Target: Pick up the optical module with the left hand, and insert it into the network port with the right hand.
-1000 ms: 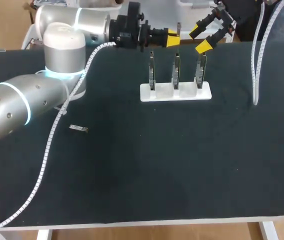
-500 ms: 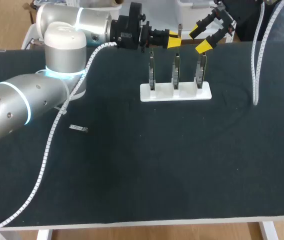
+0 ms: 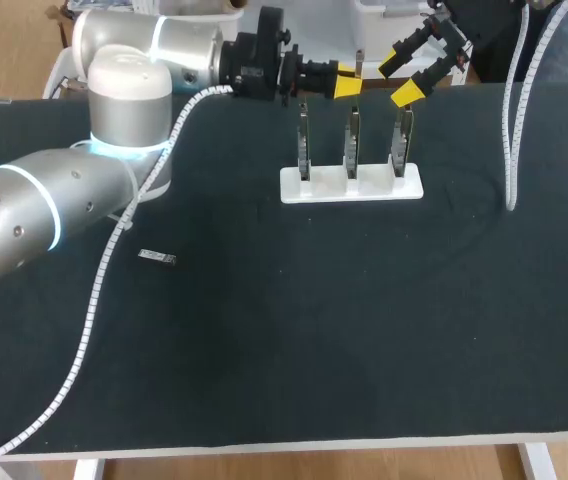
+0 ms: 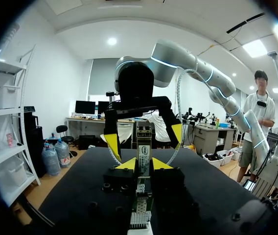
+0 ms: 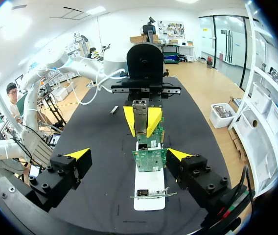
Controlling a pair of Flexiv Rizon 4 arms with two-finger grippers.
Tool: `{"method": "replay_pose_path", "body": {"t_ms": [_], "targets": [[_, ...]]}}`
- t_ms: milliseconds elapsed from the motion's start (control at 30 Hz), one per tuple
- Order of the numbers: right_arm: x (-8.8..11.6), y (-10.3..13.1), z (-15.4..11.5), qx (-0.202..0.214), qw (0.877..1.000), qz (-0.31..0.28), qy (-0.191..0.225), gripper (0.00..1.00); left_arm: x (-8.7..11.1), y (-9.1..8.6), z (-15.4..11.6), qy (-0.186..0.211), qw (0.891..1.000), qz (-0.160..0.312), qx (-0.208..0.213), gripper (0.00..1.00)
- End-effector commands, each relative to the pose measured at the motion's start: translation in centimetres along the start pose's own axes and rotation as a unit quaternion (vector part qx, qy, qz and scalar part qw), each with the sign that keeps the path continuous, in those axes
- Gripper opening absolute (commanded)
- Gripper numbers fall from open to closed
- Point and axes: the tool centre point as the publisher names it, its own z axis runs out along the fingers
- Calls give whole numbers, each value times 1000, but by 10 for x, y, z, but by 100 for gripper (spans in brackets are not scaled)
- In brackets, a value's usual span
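Pickup complete: the left gripper (image 3: 347,80) clamps the slim metallic optical module (image 4: 144,149), held aloft just beyond the white stand of upright green port boards (image 3: 324,188). The right gripper (image 3: 404,72) faces it, jaws apart and empty (handover and insertion outstanding).

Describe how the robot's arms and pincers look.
Left arm: rounded silver shells with glowing pale-blue rings at the joints and a white ribbed conduit along it. The right arm is silver too. Left pincer and right pincer: black blocky bodies, two fingers each, bright yellow wedge tips.
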Motion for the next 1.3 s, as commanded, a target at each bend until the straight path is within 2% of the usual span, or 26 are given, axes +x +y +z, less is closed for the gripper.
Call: {"method": "replay_pose_path", "body": {"t_ms": [33, 1300], "targets": [[-2, -8, -2, -142, 990, 1, 1, 100, 2, -4, 0, -4, 1000, -3, -5, 0], [-2, -8, -2, -142, 990, 1, 1, 100, 5, 6, 1, -10, 1000, -15, 0, 0]]}}
